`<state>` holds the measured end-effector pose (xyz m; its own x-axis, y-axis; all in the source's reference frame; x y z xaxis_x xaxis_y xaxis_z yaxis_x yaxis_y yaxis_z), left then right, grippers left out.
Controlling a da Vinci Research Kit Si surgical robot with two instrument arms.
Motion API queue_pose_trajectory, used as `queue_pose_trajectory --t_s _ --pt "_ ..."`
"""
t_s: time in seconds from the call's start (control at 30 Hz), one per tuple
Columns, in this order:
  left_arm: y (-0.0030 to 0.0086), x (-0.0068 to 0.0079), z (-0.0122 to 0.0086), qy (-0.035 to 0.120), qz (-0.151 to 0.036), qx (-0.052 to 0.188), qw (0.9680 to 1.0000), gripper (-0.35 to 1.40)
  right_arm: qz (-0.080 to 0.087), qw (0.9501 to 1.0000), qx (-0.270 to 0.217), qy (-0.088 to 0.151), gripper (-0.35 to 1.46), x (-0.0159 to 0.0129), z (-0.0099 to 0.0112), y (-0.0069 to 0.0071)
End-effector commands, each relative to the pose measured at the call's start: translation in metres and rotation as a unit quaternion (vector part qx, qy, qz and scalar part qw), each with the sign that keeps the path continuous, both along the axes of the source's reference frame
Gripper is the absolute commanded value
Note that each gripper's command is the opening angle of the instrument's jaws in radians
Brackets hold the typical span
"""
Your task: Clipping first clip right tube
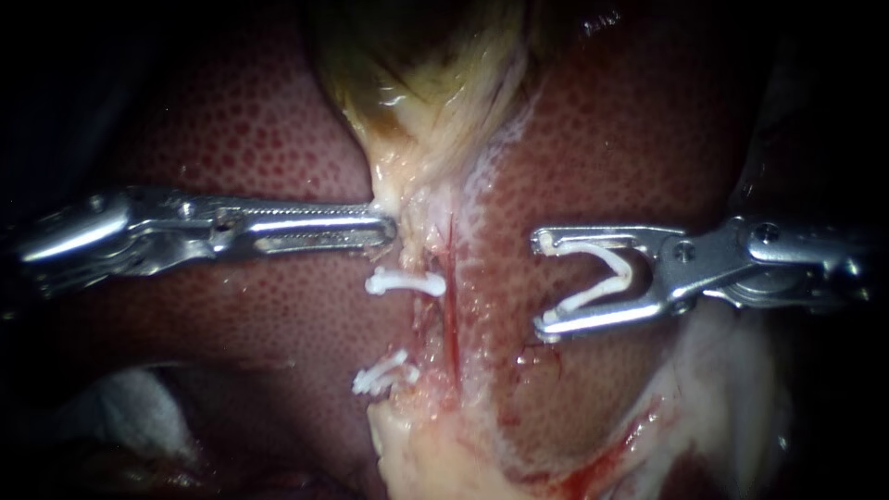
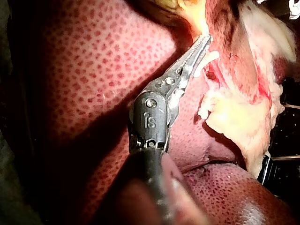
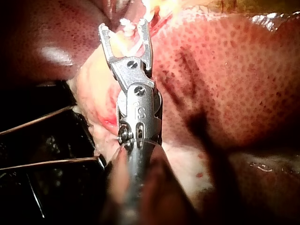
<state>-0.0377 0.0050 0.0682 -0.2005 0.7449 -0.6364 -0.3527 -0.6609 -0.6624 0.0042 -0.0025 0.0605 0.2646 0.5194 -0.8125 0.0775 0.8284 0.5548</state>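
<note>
speckled liver (image 1: pixel 278 139) all round, right instrument (image 1: pixel 544 282) with jaws wide, cradling an open white clip (image 1: pixel 593 294), short of the right tube (image 1: pixel 451 319): carry both legs fully across before squeezing.

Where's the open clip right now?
Endoscope view, right of centre: the open clip sits in my right instrument, right of the red tube, not touching it.
</note>
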Motion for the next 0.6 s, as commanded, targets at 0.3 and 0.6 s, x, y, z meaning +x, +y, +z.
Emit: queue_pose_trajectory --t_s 0.3,0.6 --pt "0.0032 0.0037 -0.0035 -0.002 -0.021 0.007 0.9998 -0.35 0.000 1.0000 0.000 0.000 0.49 0.0000 0.0001 0.0000" --pt "0.0068 0.0086 -0.0083 -0.016 -0.058 -0.019 0.9980 -0.35 0.001 1.0000 0.000 -0.001 0.49 0.0001 0.0002 0.0000"
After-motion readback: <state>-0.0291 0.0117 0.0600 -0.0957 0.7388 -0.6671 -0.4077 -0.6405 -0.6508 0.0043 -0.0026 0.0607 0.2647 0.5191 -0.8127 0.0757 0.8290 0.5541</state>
